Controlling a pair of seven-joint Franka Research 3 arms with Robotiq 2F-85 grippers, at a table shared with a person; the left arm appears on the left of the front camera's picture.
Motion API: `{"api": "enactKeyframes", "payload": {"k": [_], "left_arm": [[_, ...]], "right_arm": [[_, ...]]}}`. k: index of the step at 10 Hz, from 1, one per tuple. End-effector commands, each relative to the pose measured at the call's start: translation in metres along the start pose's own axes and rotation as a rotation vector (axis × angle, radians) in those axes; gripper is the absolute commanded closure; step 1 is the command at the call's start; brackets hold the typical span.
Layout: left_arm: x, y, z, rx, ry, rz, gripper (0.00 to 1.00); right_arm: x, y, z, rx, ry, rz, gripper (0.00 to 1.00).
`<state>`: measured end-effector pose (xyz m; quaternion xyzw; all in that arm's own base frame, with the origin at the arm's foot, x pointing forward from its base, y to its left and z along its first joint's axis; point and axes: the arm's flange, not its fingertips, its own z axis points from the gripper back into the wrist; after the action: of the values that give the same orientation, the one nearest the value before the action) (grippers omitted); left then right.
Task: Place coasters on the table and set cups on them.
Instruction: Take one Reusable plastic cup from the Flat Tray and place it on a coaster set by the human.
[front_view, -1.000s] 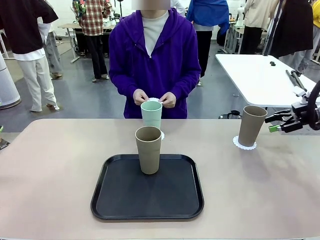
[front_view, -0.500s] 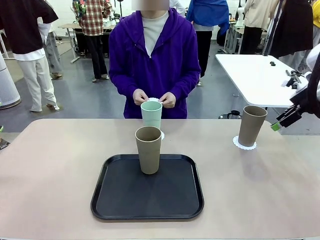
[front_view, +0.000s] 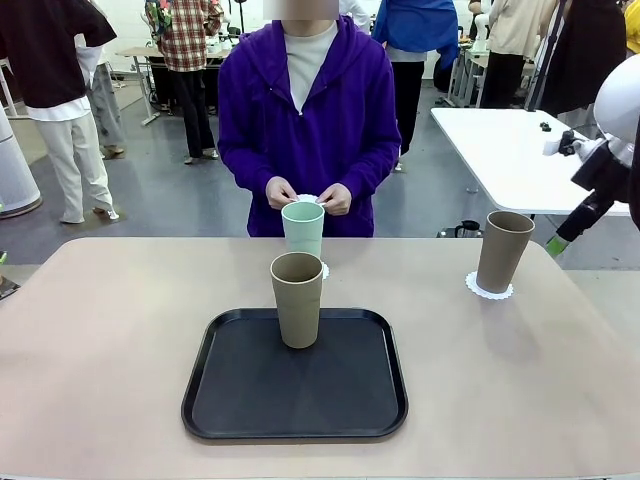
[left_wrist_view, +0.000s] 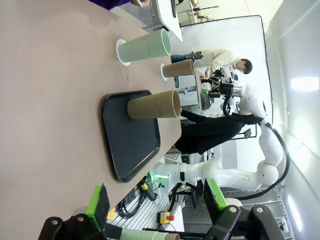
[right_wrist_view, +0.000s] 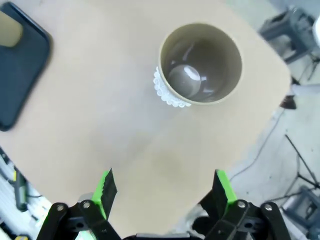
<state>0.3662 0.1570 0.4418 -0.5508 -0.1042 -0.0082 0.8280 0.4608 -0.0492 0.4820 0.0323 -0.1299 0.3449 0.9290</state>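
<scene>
Two done, mint cup (front_view: 303, 228) far-centre and taupe cup (front_view: 503, 250) far-right on coasters (front_view: 489, 292) on the table (front_view: 100, 330); third cup (front_view: 297, 298) parked near-centre on tray (front_view: 240, 400), likely awaiting its coaster; left gripper (left_wrist_view: 156, 196) and right gripper (right_wrist_view: 164, 185) wide, empty.

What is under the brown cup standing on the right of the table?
A white lacy coaster: its scalloped edge peeks out around the base of the brown cup. The coaster's middle is covered by the cup.
</scene>
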Motion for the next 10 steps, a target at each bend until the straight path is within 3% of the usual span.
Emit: {"api": "enactKeyframes", "payload": {"k": [1, 3, 4, 10], "left_arm": [[0.0, 0.0, 0.002, -0.012, -0.004, -0.01, 0.0], [0.0, 0.0, 0.002, -0.012, -0.004, -0.01, 0.0], [0.0, 0.0, 0.002, -0.012, -0.004, -0.01, 0.0], [0.0, 0.0, 0.002, -0.012, -0.004, -0.01, 0.0]], "right_arm": [[0.021, 0.028, 0.015, -0.028, 0.033, -0.06, 0.0], [0.035, 0.033, 0.013, -0.017, 0.002, -0.114, 0.0], [0.021, 0.027, 0.019, -0.038, 0.008, -0.05, 0.0], [0.021, 0.027, 0.019, -0.038, 0.008, -0.05, 0.0]]}}
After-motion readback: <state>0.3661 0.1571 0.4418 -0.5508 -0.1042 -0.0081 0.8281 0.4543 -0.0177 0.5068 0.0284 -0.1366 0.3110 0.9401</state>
